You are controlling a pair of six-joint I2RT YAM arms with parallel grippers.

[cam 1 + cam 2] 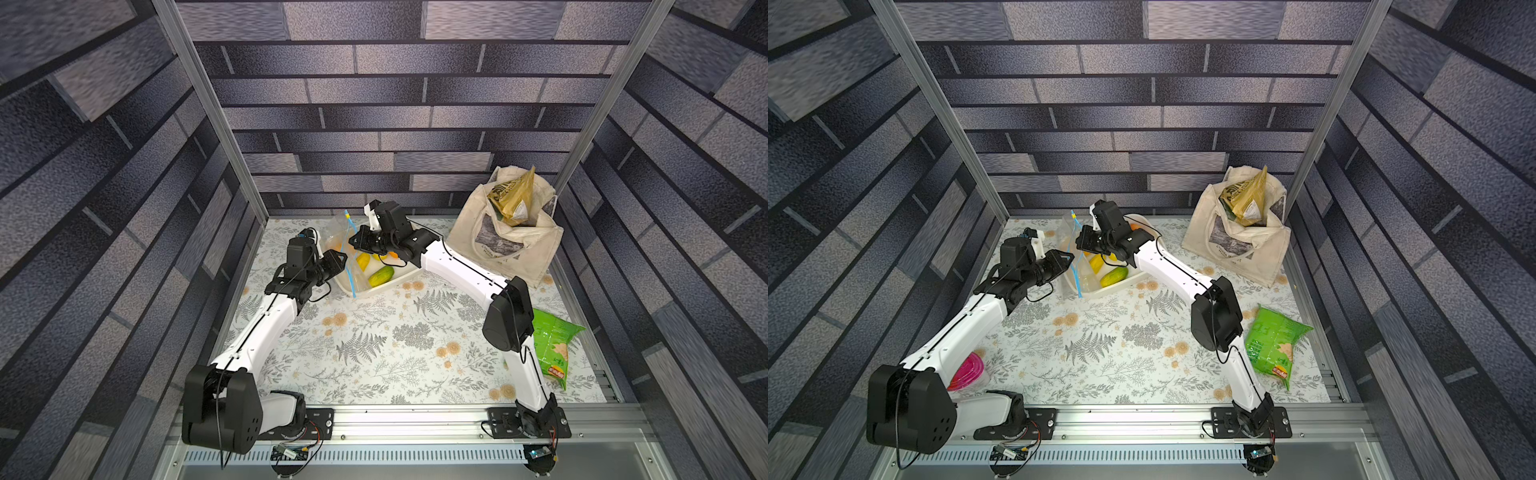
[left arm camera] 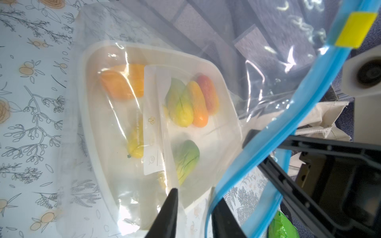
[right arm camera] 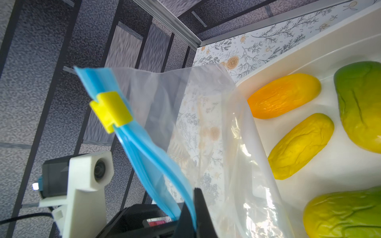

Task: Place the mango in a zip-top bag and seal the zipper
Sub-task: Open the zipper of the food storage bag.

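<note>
Right wrist view: the right gripper (image 3: 192,214) has its jaws closed on the zipper (image 3: 144,156), with the blue strip pinched between the tips. The yellow slider (image 3: 110,111) sits near the raised far end.

Left wrist view: the left gripper (image 2: 195,197) has its jaws narrow, and the strip's curl and some clear film pass between them. Pad contact is cut off by the frame edge, so I cannot tell whether it pinches.

In a top view, the zip-top bag (image 1: 338,237) hangs lifted between the two grippers. It stands at the end of the white tray (image 1: 399,280) nearer the left arm.

The bag is empty. Several mangoes (image 3: 301,146), yellow, orange and green, lie in the tray, none gripped.

Step, as judged: opening the mouth, with nothing loaded.

Next move: draw the two lips apart. Then one gripper must let go to fetch a mango while the other keeps the mouth up.

Bag appearance: the film is thin, glossy and creased, and the tray and fruit read clearly through it. The strip shows two strands near the left gripper, so it is probably parted there. The film is likely to sag once released.
</note>
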